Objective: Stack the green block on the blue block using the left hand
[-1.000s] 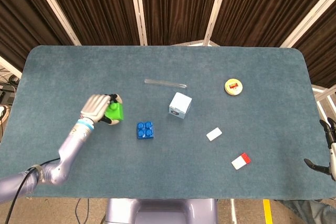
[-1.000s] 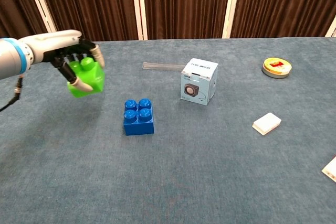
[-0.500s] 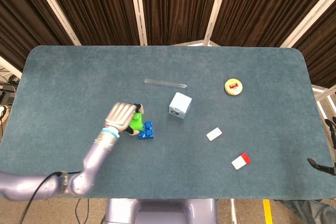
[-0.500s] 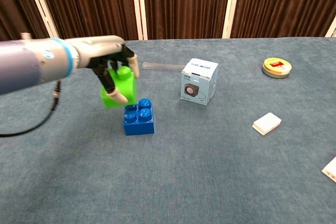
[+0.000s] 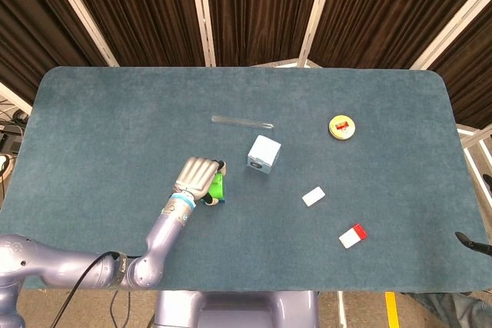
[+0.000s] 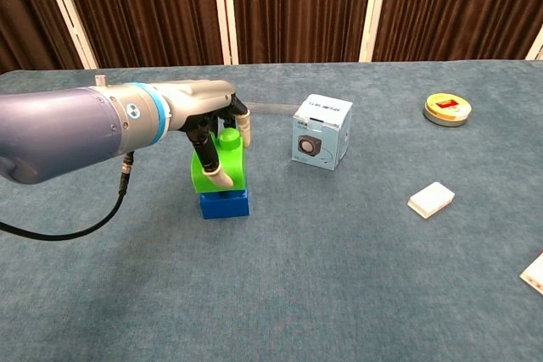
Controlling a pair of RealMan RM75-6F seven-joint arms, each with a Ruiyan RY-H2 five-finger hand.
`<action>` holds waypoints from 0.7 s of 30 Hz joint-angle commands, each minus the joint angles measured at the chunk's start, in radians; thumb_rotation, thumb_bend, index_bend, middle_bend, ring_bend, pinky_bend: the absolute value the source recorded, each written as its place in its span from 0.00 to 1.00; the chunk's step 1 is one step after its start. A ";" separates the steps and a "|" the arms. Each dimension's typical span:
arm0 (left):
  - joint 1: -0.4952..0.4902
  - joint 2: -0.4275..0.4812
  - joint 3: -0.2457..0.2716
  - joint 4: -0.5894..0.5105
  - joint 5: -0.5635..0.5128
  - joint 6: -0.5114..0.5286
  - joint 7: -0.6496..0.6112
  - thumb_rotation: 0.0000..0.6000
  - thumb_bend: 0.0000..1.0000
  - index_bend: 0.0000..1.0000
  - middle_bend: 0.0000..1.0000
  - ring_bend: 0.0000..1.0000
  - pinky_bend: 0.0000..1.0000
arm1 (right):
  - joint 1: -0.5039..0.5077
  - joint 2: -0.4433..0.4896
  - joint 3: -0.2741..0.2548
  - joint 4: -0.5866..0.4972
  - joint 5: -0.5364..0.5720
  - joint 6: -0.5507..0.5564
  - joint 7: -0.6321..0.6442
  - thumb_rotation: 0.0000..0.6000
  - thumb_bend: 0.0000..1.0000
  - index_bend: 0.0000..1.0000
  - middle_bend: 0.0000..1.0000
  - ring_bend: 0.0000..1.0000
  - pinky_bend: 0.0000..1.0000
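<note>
The green block [image 6: 226,158] sits on top of the blue block [image 6: 225,205] in the chest view, a little left of the table's middle. My left hand [image 6: 206,115] grips the green block from above and from the left, its fingers wrapped over it. In the head view the left hand [image 5: 197,177] covers most of the stack; only a sliver of the green block [image 5: 217,187] shows at its right, and the blue block is almost hidden. Of my right hand only a dark tip [image 5: 470,241] shows at the right edge of the head view.
A white box [image 6: 322,131] with a speaker picture stands just right of the stack. A clear tube [image 5: 242,121] lies behind it. A yellow round tin [image 6: 447,109], a small white piece [image 6: 431,199] and a red-and-white piece [image 5: 353,236] lie to the right.
My left hand carried the green block rightward from the left of the table and lowered it onto the blue block. The right hand slid further out of the frame.
</note>
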State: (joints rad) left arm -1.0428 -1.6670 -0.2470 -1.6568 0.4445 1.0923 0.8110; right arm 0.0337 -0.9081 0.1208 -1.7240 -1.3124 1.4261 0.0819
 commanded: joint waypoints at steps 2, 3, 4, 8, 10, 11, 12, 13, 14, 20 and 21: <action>-0.002 -0.006 0.005 0.014 -0.003 -0.003 -0.010 1.00 0.18 0.48 0.44 0.39 0.40 | 0.002 0.000 -0.001 0.000 0.000 -0.004 0.000 1.00 0.00 0.04 0.00 0.00 0.00; -0.002 -0.006 0.005 0.018 -0.004 -0.006 -0.013 1.00 0.18 0.48 0.44 0.39 0.40 | 0.002 0.000 -0.001 0.000 0.000 -0.006 0.000 1.00 0.00 0.04 0.00 0.00 0.00; -0.002 -0.006 0.005 0.022 -0.005 -0.009 -0.016 1.00 0.18 0.48 0.44 0.39 0.40 | 0.003 0.000 -0.001 0.000 0.000 -0.007 -0.001 1.00 0.00 0.04 0.00 0.00 0.00; -0.004 -0.010 0.008 0.036 -0.009 -0.024 -0.029 1.00 0.18 0.48 0.44 0.39 0.40 | 0.004 0.000 -0.001 -0.001 -0.001 -0.009 -0.002 1.00 0.00 0.04 0.00 0.00 0.00; -0.005 -0.013 0.011 0.044 -0.009 -0.028 -0.031 1.00 0.18 0.48 0.44 0.39 0.40 | 0.005 -0.001 -0.002 -0.001 -0.001 -0.010 -0.003 1.00 0.00 0.04 0.00 0.00 0.00; -0.007 -0.015 0.014 0.049 -0.010 -0.030 -0.030 1.00 0.18 0.48 0.44 0.39 0.40 | 0.005 -0.001 -0.002 -0.001 0.000 -0.011 -0.003 1.00 0.00 0.04 0.00 0.00 0.00; -0.008 -0.018 0.016 0.055 -0.014 -0.033 -0.031 1.00 0.18 0.48 0.44 0.39 0.40 | 0.005 -0.001 -0.001 -0.001 0.001 -0.012 -0.004 1.00 0.00 0.04 0.00 0.00 0.00; -0.009 -0.021 0.017 0.061 -0.017 -0.035 -0.031 1.00 0.18 0.48 0.44 0.39 0.40 | 0.005 -0.001 -0.001 0.000 0.001 -0.012 -0.004 1.00 0.00 0.04 0.00 0.00 0.00; -0.010 -0.024 0.018 0.066 -0.019 -0.037 -0.032 1.00 0.18 0.48 0.44 0.39 0.40 | 0.005 -0.001 -0.001 0.000 0.001 -0.012 -0.004 1.00 0.00 0.04 0.00 0.00 0.00; -0.014 -0.033 0.022 0.088 -0.022 -0.047 -0.039 1.00 0.18 0.48 0.44 0.39 0.40 | 0.006 -0.001 -0.001 0.002 0.004 -0.016 -0.001 1.00 0.00 0.04 0.00 0.00 0.00; -0.014 -0.032 0.022 0.089 -0.021 -0.049 -0.041 1.00 0.18 0.47 0.43 0.39 0.40 | 0.006 -0.001 -0.001 0.003 0.005 -0.016 -0.001 1.00 0.00 0.04 0.00 0.00 0.00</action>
State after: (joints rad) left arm -1.0566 -1.6991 -0.2252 -1.5684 0.4232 1.0443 0.7711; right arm 0.0401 -0.9088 0.1201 -1.7216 -1.3079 1.4099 0.0813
